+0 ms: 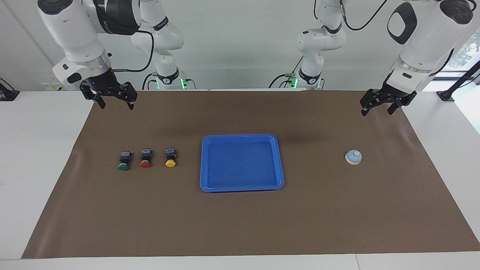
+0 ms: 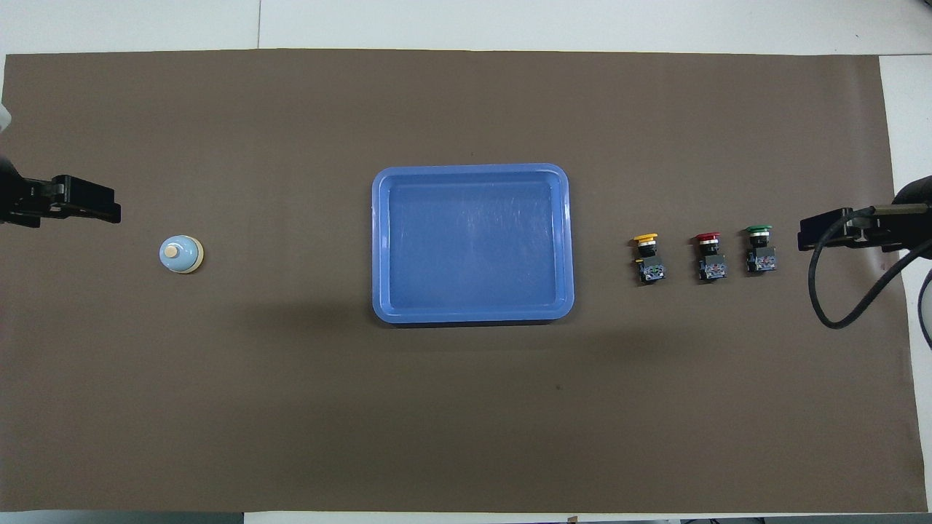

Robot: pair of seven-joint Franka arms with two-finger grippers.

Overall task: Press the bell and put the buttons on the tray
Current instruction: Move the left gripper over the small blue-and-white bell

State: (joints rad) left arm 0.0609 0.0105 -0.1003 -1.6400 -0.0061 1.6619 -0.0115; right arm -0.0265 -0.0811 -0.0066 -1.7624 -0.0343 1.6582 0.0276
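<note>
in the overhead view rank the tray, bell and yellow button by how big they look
1. tray, by far the largest
2. bell and yellow button: too close in size to rank

Before you stands a white table [image 1: 37, 168] covered almost edge to edge by a brown mat [image 1: 240, 225]. On the mat's middle lies the blue tray [image 1: 242, 187], bare inside. Toward the right arm's end you see three buttons lying on their sides in a row, caps pointing away from the robots: yellow button [image 1: 170, 157] nearest the tray, then red button [image 1: 145, 158], then green button [image 1: 124, 161]. Toward the left arm's end the bell [image 1: 353, 157] sits upright, well apart from the tray.
</note>
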